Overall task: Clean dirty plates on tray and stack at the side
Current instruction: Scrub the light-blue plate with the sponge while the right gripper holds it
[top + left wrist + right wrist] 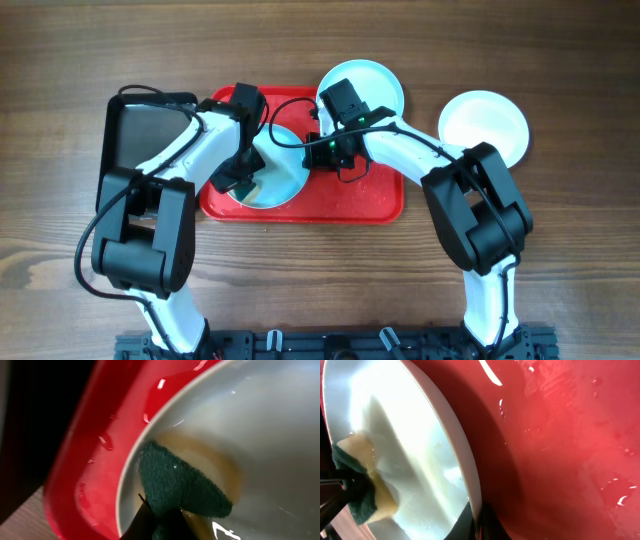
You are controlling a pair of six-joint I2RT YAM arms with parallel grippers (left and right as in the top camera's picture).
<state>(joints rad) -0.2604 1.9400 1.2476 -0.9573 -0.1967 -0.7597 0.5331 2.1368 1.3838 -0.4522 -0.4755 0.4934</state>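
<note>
A pale aqua plate (280,170) lies tilted on the red tray (370,195). My left gripper (238,172) is shut on a green-and-yellow sponge (182,485) and presses it onto the plate's wet inner surface (270,435). My right gripper (312,150) is shut on the plate's rim (470,475) and holds that edge up off the tray (560,445). The sponge also shows in the right wrist view (362,485). A second plate (365,85) lies at the tray's far edge. A third plate (484,125) lies on the table to the right.
A smaller black tray (140,130) lies left of the red tray, under my left arm. The red tray's floor is wet with droplets (615,495). The wooden table (560,250) spreads around.
</note>
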